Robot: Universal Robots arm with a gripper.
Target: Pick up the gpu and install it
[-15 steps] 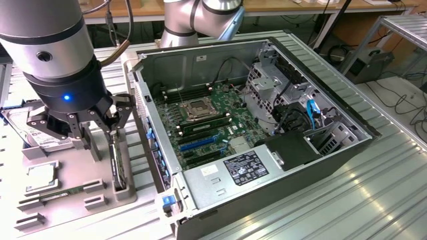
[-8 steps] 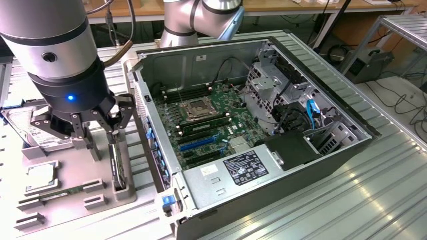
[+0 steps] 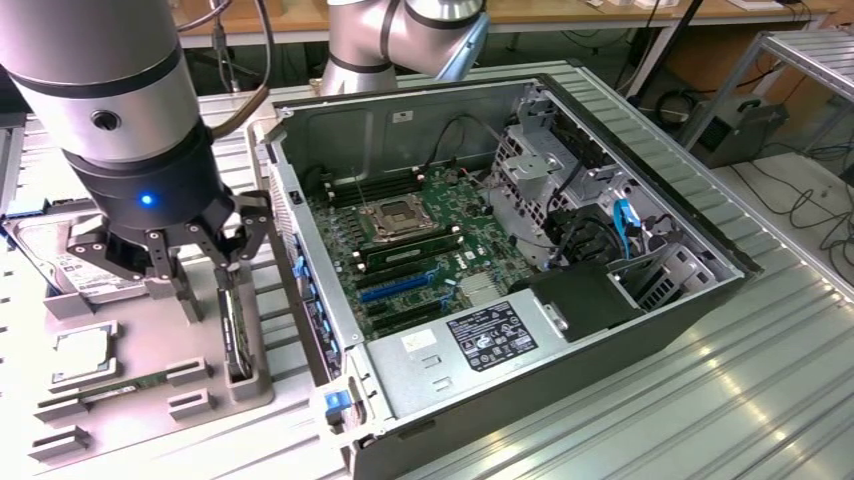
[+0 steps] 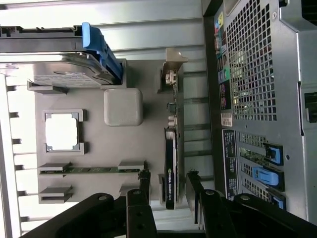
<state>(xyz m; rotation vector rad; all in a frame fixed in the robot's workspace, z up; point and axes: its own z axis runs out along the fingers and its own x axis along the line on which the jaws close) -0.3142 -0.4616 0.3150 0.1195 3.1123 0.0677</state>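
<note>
While the claw (image 4: 168,191) hangs spread wide, its 2 fingers (image 4: 144,184) flank the gpu (image 4: 171,161) with a gap on either side. The gpu stands on edge in a slot of the grey tray (image 4: 99,144). Near it on the tray lie a memory stick (image 4: 91,170) and a processor (image 4: 62,131), with a hard drive (image 4: 59,69) farther off. The open computer case (image 3: 534,250) stands close on the gpu's other side, on the ribbed tabletop (image 3: 747,380).

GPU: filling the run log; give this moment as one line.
pincer: open, over gpu | gpu: on edge in tray, not gripped | case: open
</note>
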